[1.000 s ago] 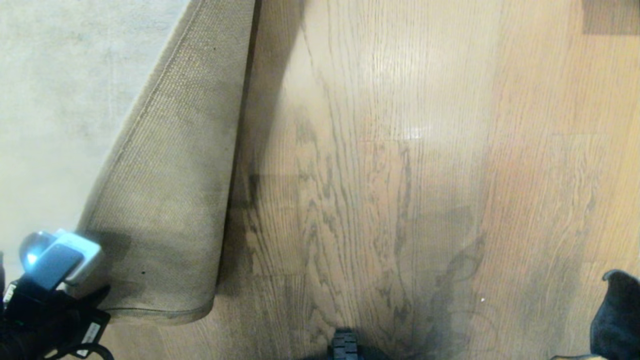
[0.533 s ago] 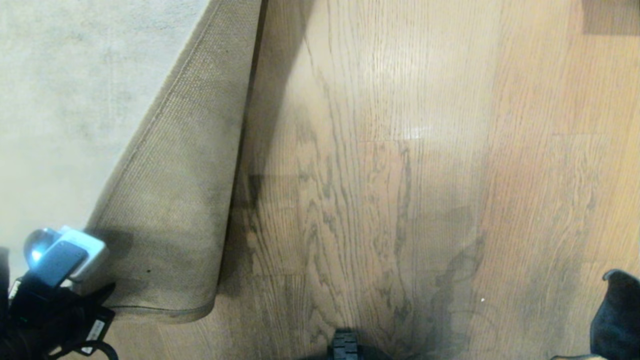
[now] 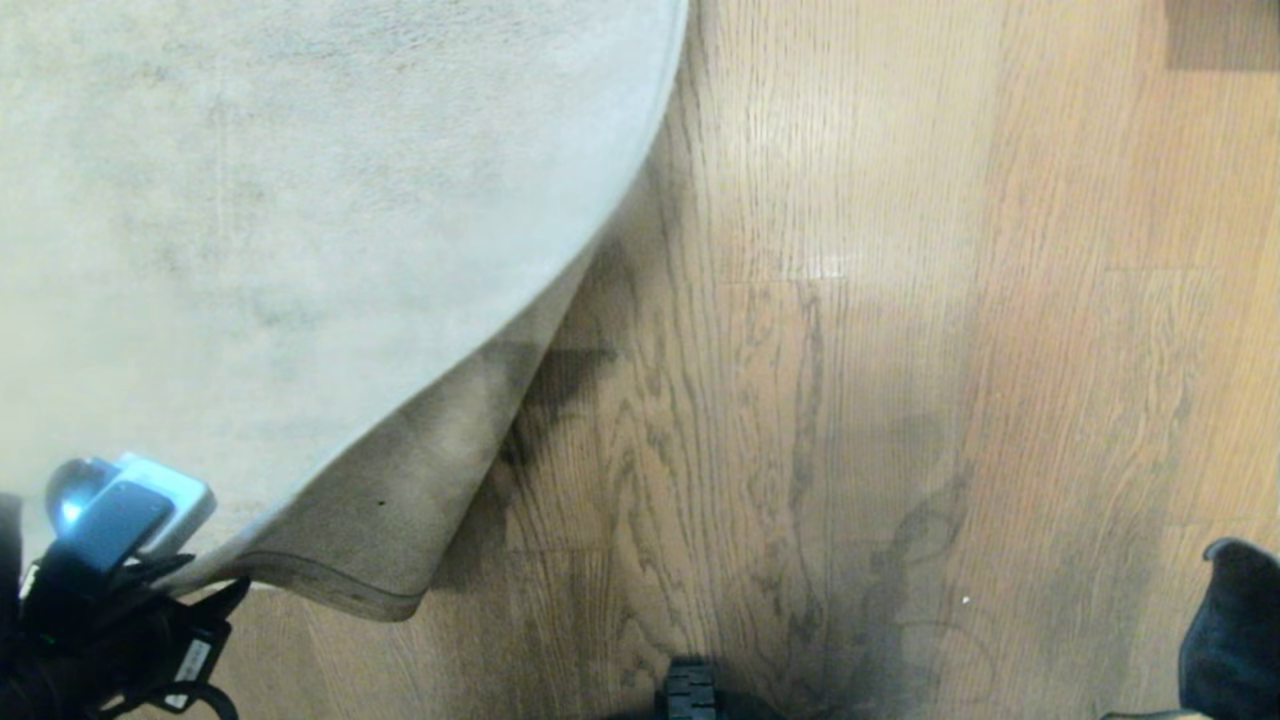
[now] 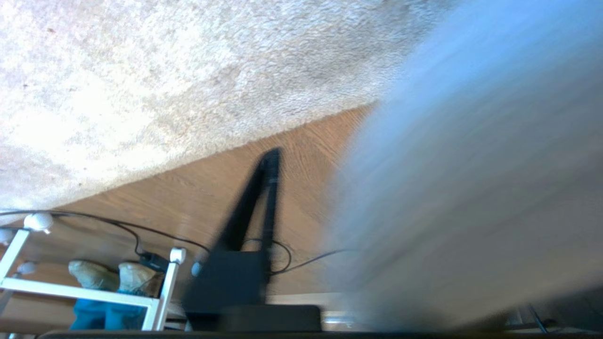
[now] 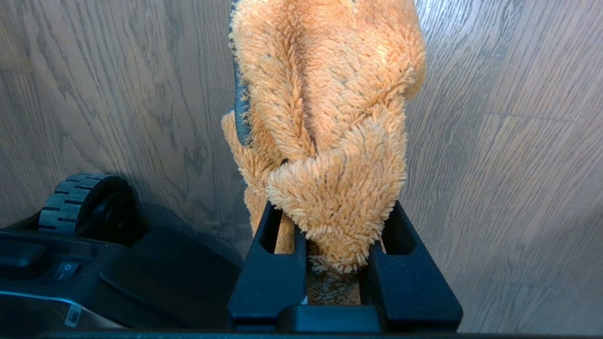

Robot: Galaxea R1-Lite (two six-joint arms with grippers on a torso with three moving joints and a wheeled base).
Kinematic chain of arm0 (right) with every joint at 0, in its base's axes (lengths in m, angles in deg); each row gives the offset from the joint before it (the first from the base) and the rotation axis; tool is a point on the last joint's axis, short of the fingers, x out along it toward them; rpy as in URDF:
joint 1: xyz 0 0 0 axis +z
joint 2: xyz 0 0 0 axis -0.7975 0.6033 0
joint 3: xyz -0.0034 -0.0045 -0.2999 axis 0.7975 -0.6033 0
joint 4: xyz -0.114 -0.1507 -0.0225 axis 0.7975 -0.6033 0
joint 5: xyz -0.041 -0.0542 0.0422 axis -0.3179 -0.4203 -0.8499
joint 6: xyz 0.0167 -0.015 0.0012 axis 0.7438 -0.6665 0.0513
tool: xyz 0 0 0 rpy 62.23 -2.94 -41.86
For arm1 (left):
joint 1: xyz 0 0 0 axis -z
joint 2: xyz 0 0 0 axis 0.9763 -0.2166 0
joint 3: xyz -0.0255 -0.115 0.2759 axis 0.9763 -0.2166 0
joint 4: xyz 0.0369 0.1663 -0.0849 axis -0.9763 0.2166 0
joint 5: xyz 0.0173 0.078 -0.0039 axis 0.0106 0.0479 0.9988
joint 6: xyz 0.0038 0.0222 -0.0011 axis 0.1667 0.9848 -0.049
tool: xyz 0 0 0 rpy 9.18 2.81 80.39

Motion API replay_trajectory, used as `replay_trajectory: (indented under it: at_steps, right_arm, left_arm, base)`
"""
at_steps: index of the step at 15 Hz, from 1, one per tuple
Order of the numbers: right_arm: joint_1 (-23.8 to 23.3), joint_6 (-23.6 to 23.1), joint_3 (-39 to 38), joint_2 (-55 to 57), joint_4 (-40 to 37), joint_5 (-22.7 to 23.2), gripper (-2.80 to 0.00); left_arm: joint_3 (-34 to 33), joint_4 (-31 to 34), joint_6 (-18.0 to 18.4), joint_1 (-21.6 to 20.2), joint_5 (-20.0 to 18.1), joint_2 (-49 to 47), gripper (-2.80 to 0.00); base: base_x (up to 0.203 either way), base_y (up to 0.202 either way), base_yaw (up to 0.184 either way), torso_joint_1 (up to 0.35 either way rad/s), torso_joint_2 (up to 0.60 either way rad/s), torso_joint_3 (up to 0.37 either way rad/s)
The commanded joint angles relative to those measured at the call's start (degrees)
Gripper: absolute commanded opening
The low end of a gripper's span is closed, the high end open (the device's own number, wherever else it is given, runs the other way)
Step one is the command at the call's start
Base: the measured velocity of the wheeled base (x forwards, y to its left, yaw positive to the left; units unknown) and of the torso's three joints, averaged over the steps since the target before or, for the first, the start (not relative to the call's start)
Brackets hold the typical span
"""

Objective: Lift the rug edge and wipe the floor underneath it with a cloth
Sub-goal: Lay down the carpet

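Observation:
The pale grey rug (image 3: 300, 200) lies pile-up over the left of the head view. The rug edge (image 3: 330, 592) at the near corner is still curled up, showing its tan backing and bound hem above the brown plank floor (image 3: 850, 400). My left gripper (image 3: 190, 590) is at that corner, bottom left. In the left wrist view one black finger (image 4: 269, 188) stands clear over bare floor, and the blurred rug (image 4: 471, 188) sweeps past and hides the other finger. My right gripper (image 5: 325, 94) is parked low at the right and is shut on the fuzzy orange cloth (image 5: 339, 188).
My base's wheel (image 3: 690, 690) shows at the bottom middle, and beside the right gripper as the wheel (image 5: 77, 197). Beyond the rug in the left wrist view stand a white rack (image 4: 94, 292) and black cables (image 4: 141, 235). A dark patch (image 3: 1220, 35) marks the floor's far right.
The folded-back rug flap has flopped rightwards over the floor, pile side up, and only its near corner stays curled. The left arm has hardly moved and the right arm is still.

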Motion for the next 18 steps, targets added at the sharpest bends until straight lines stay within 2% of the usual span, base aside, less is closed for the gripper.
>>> replay_trajectory:
  at_steps: [1,8,12,18]
  right_arm:
    - [-0.01,-0.05,0.02,0.07,0.03,0.03,-2.8]
    - [-0.01,-0.08,0.02,0.07,0.02,0.03,-2.8]
    - [-0.01,-0.05,-0.03,0.07,0.02,0.03,-2.8]
    - [-0.01,-0.12,0.01,0.07,0.03,0.03,-2.8]
  left_arm:
    - [0.17,-0.49,-0.06,0.3,-0.07,0.78,0.0]
    - [-0.26,-0.4,-6.33,6.91,-0.07,3.08,0.0]
    - [0.12,-0.65,-6.42,7.46,-0.2,1.32,0.0]
    - [-0.4,-0.72,-6.97,10.99,-0.42,-2.11,0.0]
  base:
    - [0.0,0.0,0.0,0.0,0.0,0.0]
    - [0.0,0.0,0.0,0.0,0.0,0.0]
    - [0.0,0.0,0.0,0.0,0.0,0.0]
    - [0.0,0.0,0.0,0.0,0.0,0.0]
